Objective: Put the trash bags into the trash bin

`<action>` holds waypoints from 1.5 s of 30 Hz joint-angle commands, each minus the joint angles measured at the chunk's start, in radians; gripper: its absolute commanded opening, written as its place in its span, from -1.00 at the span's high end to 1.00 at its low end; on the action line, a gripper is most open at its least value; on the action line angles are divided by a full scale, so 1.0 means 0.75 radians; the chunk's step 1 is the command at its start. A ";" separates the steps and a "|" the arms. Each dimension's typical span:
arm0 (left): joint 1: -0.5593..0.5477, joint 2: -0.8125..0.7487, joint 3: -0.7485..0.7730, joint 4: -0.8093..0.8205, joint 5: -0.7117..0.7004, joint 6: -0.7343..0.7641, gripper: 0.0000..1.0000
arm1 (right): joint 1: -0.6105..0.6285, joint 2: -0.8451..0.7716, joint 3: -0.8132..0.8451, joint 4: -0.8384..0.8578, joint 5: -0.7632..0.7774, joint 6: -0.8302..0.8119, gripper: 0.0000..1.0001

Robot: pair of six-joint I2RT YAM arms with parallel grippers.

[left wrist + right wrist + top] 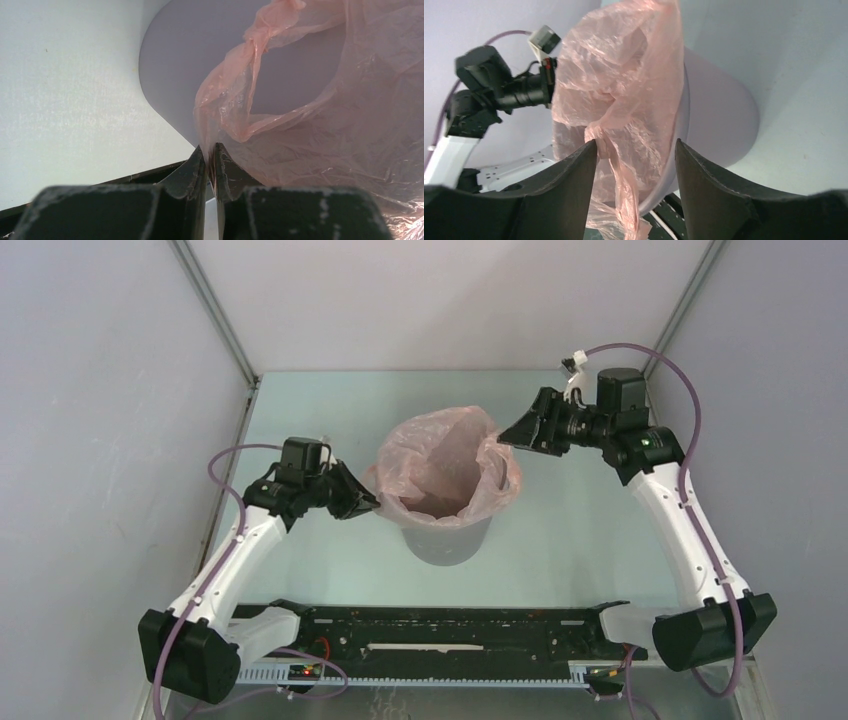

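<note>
The grey trash bin (pixel 447 540) stands in the middle of the table. The pale-pink trash bag (pixel 440 455) sits in its mouth and billows up above the rim. My left gripper (pixel 368 502) is at the bin's left side, shut on the bag's edge (pixel 220 120); the film runs down between the closed fingers. My right gripper (pixel 503 437) is at the bag's upper right edge, open, with a twisted strip of the bag (pixel 624 150) hanging between its spread fingers (pixel 579 170) without being pinched. The bin's wall shows in the right wrist view (pixel 719 125).
A black rail (pixel 440 625) with the arm bases runs along the near table edge. Grey walls close off the left, right and back. The left arm (pixel 479 100) shows beyond the bag in the right wrist view.
</note>
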 commanded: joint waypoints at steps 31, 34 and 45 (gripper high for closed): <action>-0.032 0.036 0.070 0.039 -0.002 0.011 0.70 | -0.264 -0.085 -0.519 0.243 -0.147 0.091 1.00; -0.033 0.052 0.070 0.033 0.000 0.019 0.73 | -0.267 -0.078 -0.519 0.187 -0.123 0.052 1.00; -0.033 0.077 0.131 -0.031 -0.044 0.091 0.84 | -0.400 -0.146 -0.474 -0.043 -0.092 -0.084 1.00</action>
